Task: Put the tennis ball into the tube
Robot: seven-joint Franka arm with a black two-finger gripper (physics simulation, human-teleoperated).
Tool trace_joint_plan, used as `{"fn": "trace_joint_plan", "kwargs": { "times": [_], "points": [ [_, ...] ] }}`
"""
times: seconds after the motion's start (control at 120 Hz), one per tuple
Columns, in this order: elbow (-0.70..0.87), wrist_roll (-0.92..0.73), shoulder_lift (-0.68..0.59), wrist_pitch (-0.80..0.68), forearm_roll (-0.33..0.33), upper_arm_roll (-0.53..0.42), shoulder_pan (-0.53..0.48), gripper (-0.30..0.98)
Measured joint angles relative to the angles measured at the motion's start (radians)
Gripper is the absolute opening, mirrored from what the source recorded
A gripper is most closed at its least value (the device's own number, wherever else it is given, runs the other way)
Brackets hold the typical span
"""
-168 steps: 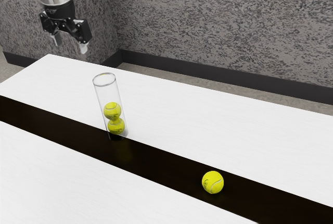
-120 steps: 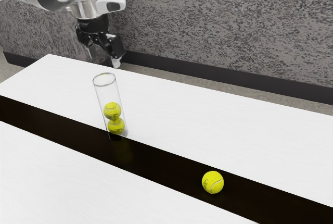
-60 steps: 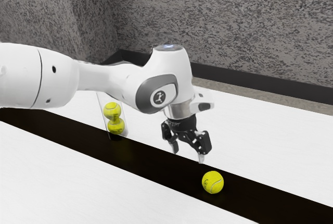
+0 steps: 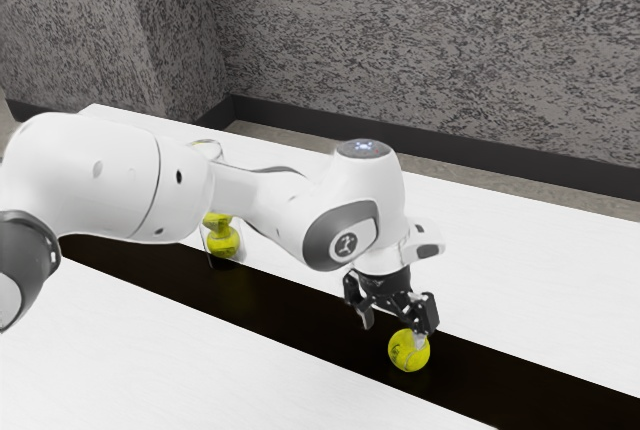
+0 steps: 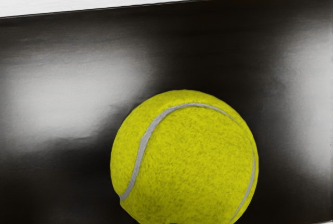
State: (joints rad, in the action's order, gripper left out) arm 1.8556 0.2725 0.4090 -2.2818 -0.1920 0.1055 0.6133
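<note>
Black and bony, the hand points down with its two fingers spread apart, pinching nothing. The loose tennis ball is just under it on the counter, a bit toward the exterior view's right. One fingertip crosses the top of the ball in that view, and the other sits off to the exterior view's left. I cannot tell if that first fingertip touches the ball. I think the hand should line up so the ball is in the middle, then go down a little and squeeze. A ball has no long side to match, but a poke from one finger could make it roll. It is fuzzy and bright yellow, with a gray line that bends around it. Under it is a dark, shiny strip, and the rest of the counter is white and flat. Back past the big white arm, toward the exterior view's left, stands the tube. It is round, thin and clear like glass, and the arm hides some of it. Two more tennis balls are stacked inside. Far behind is a rough, spotty gray wall. I think the job is just starting, because the loose ball needs lifting first.
</note>
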Motion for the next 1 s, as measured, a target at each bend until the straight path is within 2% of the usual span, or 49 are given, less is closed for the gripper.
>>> {"fn": "trace_joint_plan", "kwargs": {
  "times": [0.308, 1.0],
  "points": [
    [-0.036, 0.013, 0.068, -0.041, -0.007, -0.007, -0.001, 0.69],
    [-0.053, 0.023, 0.136, -0.099, -0.01, -0.014, -0.001, 0.68]
  ]
}}
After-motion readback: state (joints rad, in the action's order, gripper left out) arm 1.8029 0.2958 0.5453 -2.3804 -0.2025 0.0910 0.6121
